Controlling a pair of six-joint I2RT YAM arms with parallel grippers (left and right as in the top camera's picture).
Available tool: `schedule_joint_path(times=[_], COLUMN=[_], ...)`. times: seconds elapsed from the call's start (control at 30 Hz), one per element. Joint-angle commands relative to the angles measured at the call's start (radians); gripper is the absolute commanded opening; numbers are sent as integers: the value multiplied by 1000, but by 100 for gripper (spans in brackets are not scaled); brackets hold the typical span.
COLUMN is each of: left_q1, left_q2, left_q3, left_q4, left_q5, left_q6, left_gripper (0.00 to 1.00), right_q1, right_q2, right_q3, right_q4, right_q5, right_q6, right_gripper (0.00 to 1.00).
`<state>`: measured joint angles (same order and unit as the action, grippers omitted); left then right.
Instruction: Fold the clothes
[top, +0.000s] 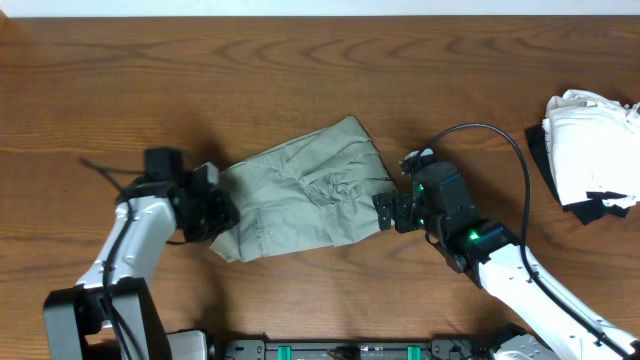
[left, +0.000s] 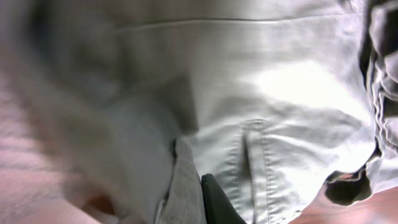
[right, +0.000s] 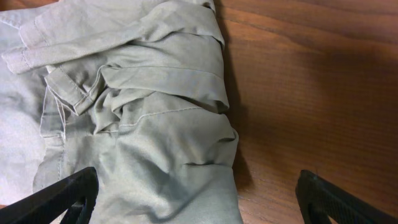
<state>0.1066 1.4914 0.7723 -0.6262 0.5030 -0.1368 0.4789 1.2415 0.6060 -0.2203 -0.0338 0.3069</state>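
The clothes (top: 305, 190) are a wrinkled grey-green garment lying bunched in the middle of the wooden table. My left gripper (top: 222, 212) is at its left edge. In the left wrist view the cloth (left: 249, 93) fills the frame, and a fold of it is pressed against the one black finger (left: 214, 202) that shows; the other finger is hidden. My right gripper (top: 388, 212) is at the garment's right edge. In the right wrist view its fingers (right: 199, 205) are spread wide, open, with the garment's folded edge (right: 161, 124) between them.
A heap of white and black clothes (top: 590, 150) lies at the table's right edge. The right arm's black cable (top: 500, 135) loops over the table behind it. Bare wood (top: 150, 80) surrounds the garment.
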Motion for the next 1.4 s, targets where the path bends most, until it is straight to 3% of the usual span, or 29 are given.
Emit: schedule_joint_path(times=[0.0, 0.17, 0.23, 0.3, 0.37, 0.43, 0.53, 0.8, 1.1, 1.37], left_q1=[-90, -182, -197, -197, -196, -195, -186, -88, 16, 18], left_q2=[8, 8, 8, 8, 8, 8, 6, 2, -28, 59], left_q3=[61, 123, 130, 130, 130, 130, 130, 130, 122, 97], left_q4=[-5, -17, -16, -15, -16, -17, -17, -37, -57, -35], left_q5=[-63, -77, -102, -104, -104, -104, -104, -102, -123, -122], left_q6=[31, 16, -27, -48, -48, -54, -83, -197, -153, -145], left_gripper=[6, 6, 12, 49, 78, 92, 97, 100, 99, 100], right_q1=[-9, -14, -16, -15, -15, -16, -16, -16, -23, -23], right_q2=[4, 4, 4, 4, 4, 4, 4, 4, 4, 4], right_q3=[1, 1, 1, 0, 1, 1, 0, 1, 1, 0], right_q4=[-8, -31, -32, -33, -37, -42, -45, -50, -25, -26], right_q5=[0, 0, 0, 0, 0, 0, 0, 8, 26, 25], right_q6=[21, 22, 22, 22, 22, 22, 22, 21, 14, 14], right_gripper=[99, 99, 99, 99, 99, 99, 99, 99, 99, 99])
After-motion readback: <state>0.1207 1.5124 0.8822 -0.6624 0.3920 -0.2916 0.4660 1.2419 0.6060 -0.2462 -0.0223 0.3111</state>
